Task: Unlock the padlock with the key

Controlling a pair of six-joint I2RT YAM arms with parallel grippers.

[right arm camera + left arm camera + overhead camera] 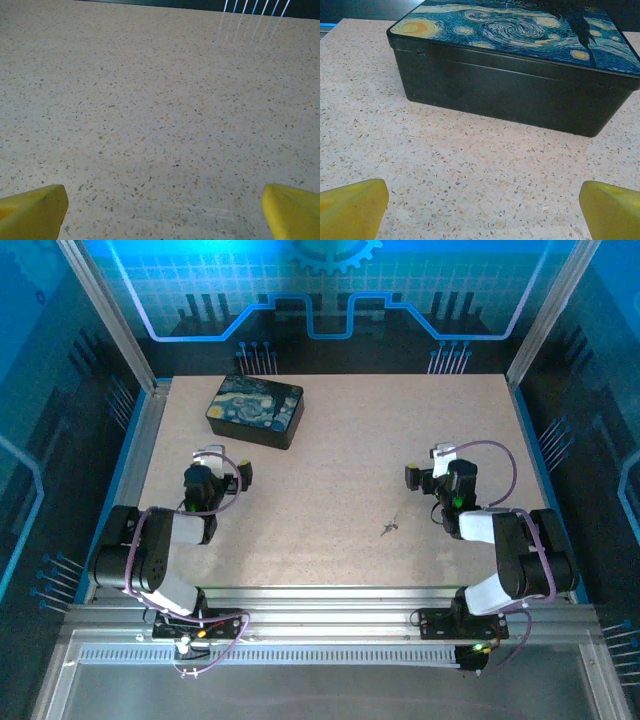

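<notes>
The key (390,526) is a tiny thin silvery sliver lying flat on the speckled table (340,470), left of and a little nearer than my right gripper (428,464). That gripper is open, and in the right wrist view its yellow fingertips (35,212) stand wide apart over bare tabletop (160,125). My left gripper (228,462) is open too, with nothing between its yellow fingertips (352,207), and it faces the side of the dark box a short way off. The padlock is out of view.
A dark box (255,410) with a blue-and-yellow swirling painting on its lid (520,25) stands at the back left of the table. Metal rails (330,605) run along the near edge, and blue-lit walls close in the sides and back.
</notes>
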